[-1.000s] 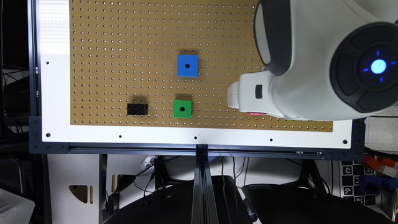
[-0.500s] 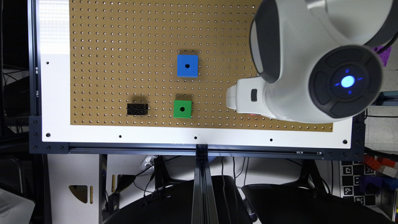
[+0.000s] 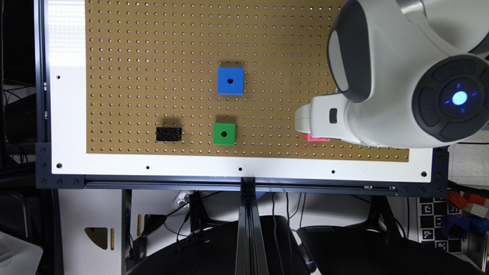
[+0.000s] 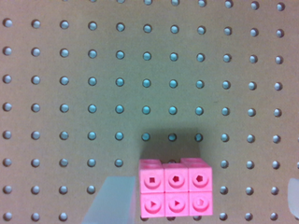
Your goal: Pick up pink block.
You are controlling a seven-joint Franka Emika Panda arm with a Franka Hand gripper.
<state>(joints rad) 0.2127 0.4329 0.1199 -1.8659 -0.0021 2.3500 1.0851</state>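
Note:
The pink block (image 4: 175,194) is a small 2x3 brick with six differently shaped marks on top. It lies on the brown pegboard (image 4: 93,93), and a shadow falls on the board just beyond it. My gripper (image 4: 203,193) is open and hangs over the block. One blurred finger (image 4: 110,203) sits right beside one end of the block, and the other finger (image 4: 294,190) stands well off the opposite end. In the exterior view the white gripper (image 3: 321,116) covers most of the pink block (image 3: 316,138), leaving a thin strip near the board's lower right.
On the pegboard (image 3: 153,57) also sit a blue cube (image 3: 230,80), a green cube (image 3: 224,134) and a black brick (image 3: 169,134), all to the exterior view's left of the gripper. A white border (image 3: 244,168) and a dark frame rail edge the board.
The arm's big joints swung left and then back right. The white gripper part ended slightly further to the exterior view's right. The blocks have not moved.

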